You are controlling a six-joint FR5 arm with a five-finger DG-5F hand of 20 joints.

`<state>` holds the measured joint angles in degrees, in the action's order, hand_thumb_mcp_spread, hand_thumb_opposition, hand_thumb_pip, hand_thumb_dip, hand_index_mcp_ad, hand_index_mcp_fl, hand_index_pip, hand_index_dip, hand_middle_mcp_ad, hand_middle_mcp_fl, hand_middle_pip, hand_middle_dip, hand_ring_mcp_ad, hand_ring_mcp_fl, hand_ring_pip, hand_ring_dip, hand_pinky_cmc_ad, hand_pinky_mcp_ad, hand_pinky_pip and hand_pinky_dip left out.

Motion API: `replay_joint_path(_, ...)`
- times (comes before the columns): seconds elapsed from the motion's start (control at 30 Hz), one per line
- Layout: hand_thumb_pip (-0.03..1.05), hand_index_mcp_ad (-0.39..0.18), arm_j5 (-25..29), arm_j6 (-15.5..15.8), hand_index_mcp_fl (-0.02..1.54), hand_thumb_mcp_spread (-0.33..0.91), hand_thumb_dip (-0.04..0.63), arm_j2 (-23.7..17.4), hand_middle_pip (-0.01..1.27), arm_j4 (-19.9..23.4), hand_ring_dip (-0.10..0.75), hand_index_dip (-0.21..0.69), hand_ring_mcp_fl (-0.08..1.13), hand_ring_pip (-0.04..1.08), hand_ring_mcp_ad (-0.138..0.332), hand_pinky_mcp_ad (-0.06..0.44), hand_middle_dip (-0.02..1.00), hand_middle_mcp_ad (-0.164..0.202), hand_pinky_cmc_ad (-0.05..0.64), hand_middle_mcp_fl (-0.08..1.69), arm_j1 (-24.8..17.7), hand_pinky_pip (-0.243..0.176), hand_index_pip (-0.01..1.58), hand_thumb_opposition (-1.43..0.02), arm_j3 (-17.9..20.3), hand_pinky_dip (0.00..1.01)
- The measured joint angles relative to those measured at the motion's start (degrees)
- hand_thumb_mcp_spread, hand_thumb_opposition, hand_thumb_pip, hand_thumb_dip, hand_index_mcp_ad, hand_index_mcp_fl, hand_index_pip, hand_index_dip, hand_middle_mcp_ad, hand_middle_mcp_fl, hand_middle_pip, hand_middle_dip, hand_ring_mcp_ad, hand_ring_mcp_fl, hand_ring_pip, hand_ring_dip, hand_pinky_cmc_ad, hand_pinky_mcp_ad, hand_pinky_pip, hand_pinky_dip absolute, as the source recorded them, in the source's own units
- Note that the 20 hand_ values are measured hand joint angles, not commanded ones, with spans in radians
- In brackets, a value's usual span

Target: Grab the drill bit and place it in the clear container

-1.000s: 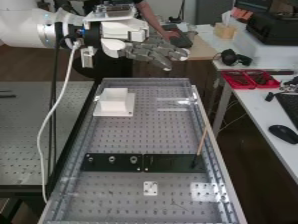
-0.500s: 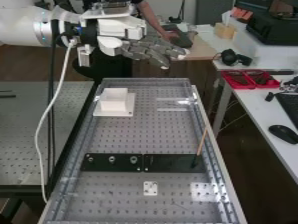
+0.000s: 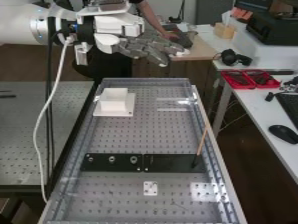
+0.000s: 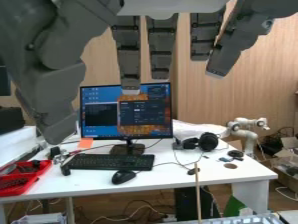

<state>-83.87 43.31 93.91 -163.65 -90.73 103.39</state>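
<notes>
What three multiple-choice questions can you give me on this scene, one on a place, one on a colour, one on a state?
1. Where on the bench is the white block?
A) Far left
B) Near right
C) Dead centre

2. What colour are the trays on the side table?
A) Green
B) Yellow
C) Red

3. How are the hand's fingers?
A) Curled shut
B) Extended, empty
C) Pinching the block

Answers:
1. A: the high view shows it near the far left corner.
2. C: both have red walls.
3. B: they stretch out with nothing between them.
</notes>
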Motion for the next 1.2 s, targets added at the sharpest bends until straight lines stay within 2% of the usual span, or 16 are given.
replay_joint_path(0.37, 0.60, -0.040, -0.6, 1.5, 0.16, 0.28, 0.175, -0.2, 0.10, -1.8, 0.084, 0.202, 0.00, 0.08, 0.211, 0.154, 0.22, 0.066, 0.325, 0.19, 0.5, -0.080, 0.51, -0.73, -1.5, 0.53)
replay_joint_path(0.5, 0.58, -0.040, -1.4, 2.3, 0.16, 0.27, 0.176, -0.3, 0.11, -4.6, 0.084, 0.215, 0.00, 0.08, 0.211, 0.154, 0.22, 0.066, 0.325, 0.19, 0.8, -0.080, 0.35, -0.73, -2.7, 0.53)
replay_joint_path(0.63, 0.51, -0.049, -2.7, 2.8, 0.15, 0.24, 0.126, -0.5, 0.10, -7.9, 0.084, 0.253, 0.00, 0.09, 0.211, 0.154, 0.22, 0.066, 0.321, 0.19, 0.9, -0.077, 0.21, -0.72, -3.8, 0.53)
replay_joint_path(0.73, 0.50, -0.037, -3.1, 2.7, 0.15, 0.23, 0.110, -0.7, 0.10, -9.2, 0.084, 0.284, 0.00, 0.09, 0.211, 0.154, 0.22, 0.063, 0.325, 0.19, 0.7, -0.077, 0.17, -0.70, -4.0, 0.53)
replay_joint_path(0.83, 0.44, -0.024, -3.3, 2.2, 0.15, 0.23, 0.086, -1.4, 0.11, -9.2, 0.084, 0.302, 0.00, 0.09, 0.211, 0.154, 0.22, 0.063, 0.325, 0.19, 0.6, -0.077, 0.13, -0.68, -3.6, 0.53)
replay_joint_path(0.9, 0.43, -0.026, -3.3, 1.7, 0.15, 0.21, 0.065, -2.1, 0.11, -9.0, 0.084, 0.332, 0.00, 0.09, 0.213, 0.152, 0.22, 0.063, 0.325, 0.19, 0.5, -0.077, 0.14, -0.68, -2.9, 0.53)
replay_joint_path(0.93, 0.42, -0.026, -3.3, 1.6, 0.15, 0.21, 0.051, -2.4, 0.11, -8.8, 0.084, 0.360, 0.01, 0.10, 0.213, 0.168, 0.22, 0.063, 0.325, 0.19, 0.5, -0.077, 0.14, -0.66, -2.6, 0.53)
replay_joint_path(1.1, 0.41, -0.007, -3.1, 1.5, 0.15, 0.19, 0.037, -3.2, 0.11, -8.1, 0.086, 0.363, 0.00, 0.10, 0.232, 0.169, 0.22, 0.068, 0.326, 0.19, 0.6, -0.077, 0.10, -0.65, -1.7, 0.52)
replay_joint_path(1.2, 0.40, -0.014, -2.7, 2.5, 0.15, 0.19, 0.023, -3.3, 0.11, -8.1, 0.086, 0.389, 0.00, 0.10, 0.234, 0.180, 0.22, 0.068, 0.326, 0.18, 0.6, -0.077, 0.10, -0.65, -1.6, 0.51)
